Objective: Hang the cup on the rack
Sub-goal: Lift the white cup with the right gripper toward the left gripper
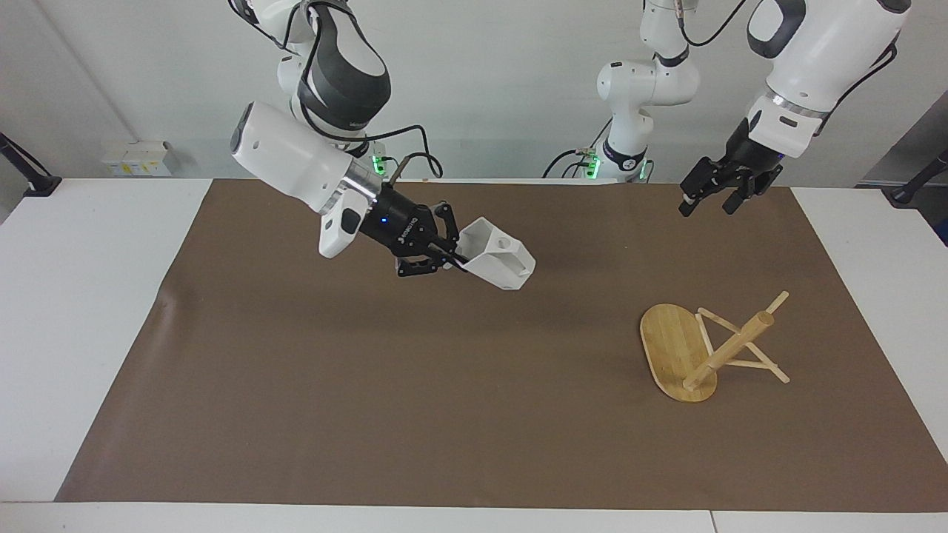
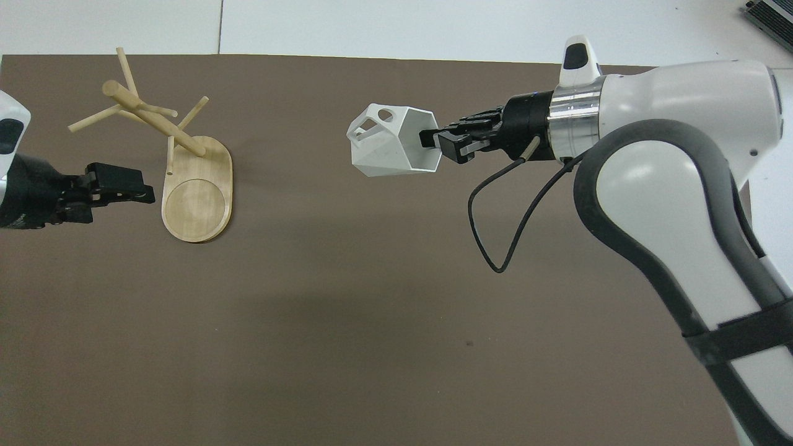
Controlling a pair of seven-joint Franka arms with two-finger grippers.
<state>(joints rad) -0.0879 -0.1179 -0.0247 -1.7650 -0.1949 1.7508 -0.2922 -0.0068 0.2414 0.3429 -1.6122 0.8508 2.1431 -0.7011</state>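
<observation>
The white faceted cup (image 1: pixel 495 256) hangs in the air over the middle of the brown mat, tipped on its side, with its holed tab (image 2: pixel 384 115) on top. My right gripper (image 1: pixel 453 256) is shut on the cup's rim; it also shows in the overhead view (image 2: pixel 435 140). The bamboo rack (image 1: pixel 729 346) stands upright on its oval base (image 2: pixel 197 198) at the left arm's end of the mat. My left gripper (image 1: pixel 709 200) is open and empty, up in the air over the mat beside the rack; it also shows in the overhead view (image 2: pixel 127 186).
The brown mat (image 1: pixel 415 400) covers most of the white table (image 1: pixel 81 296). The right arm's black cable (image 2: pixel 495 248) hangs in a loop under its wrist.
</observation>
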